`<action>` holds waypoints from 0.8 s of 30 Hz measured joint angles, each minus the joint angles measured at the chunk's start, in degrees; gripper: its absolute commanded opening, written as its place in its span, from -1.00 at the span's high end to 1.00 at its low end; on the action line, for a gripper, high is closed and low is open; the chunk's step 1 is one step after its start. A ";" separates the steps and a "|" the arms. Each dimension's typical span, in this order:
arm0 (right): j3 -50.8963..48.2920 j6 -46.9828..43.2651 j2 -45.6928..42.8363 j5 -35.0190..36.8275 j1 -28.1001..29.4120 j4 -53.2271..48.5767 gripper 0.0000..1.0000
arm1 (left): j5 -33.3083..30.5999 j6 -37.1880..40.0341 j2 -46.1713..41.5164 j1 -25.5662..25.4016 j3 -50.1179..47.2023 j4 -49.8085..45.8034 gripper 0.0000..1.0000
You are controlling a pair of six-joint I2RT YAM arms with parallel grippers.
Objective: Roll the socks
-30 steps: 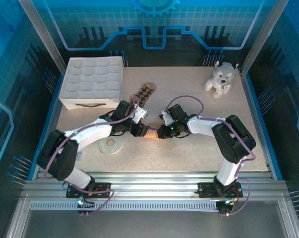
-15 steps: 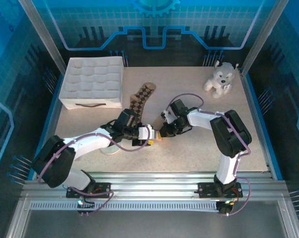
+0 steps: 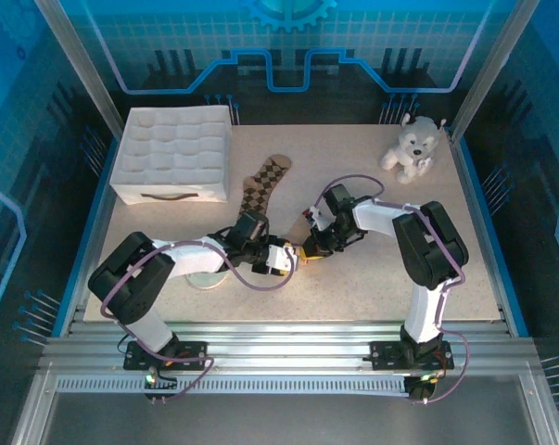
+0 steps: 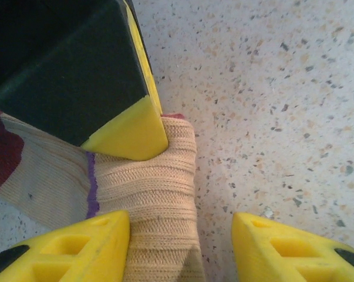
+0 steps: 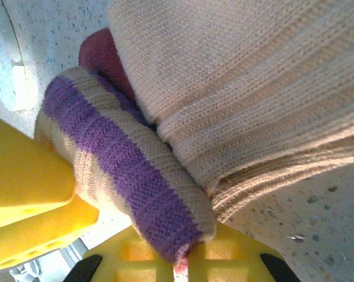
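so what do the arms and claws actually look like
The left arm and right arm both have white links with bulky black joints, and a thin purple cable loops loosely along each. The left claw and right claw carry two yellow wedge-shaped fingers with recessed pockets, on black backing.

blue-tinted overhead view, evenly lit; wrist close-ups bright (right one soft-focused on tan sock (image 5: pixel 253 88)).

Near sock (image 4: pixel 159 200) before far sock (image 3: pixel 265 181); box (image 3: pixel 174 153) left of both.
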 measured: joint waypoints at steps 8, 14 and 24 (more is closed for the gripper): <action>1.27 -1.16 0.92 -0.94 -0.35 -1.92 1.00 | -2.40 4.17 4.35 0.00 1.95 1.75 0.08; 1.51 -2.34 0.92 -1.36 -0.85 -3.21 1.00 | -5.11 6.78 5.53 -0.48 2.08 4.50 0.32; -4.63 0.37 -3.52 -5.33 -3.56 3.39 0.66 | -7.19 8.94 5.97 -1.77 4.72 1.07 1.00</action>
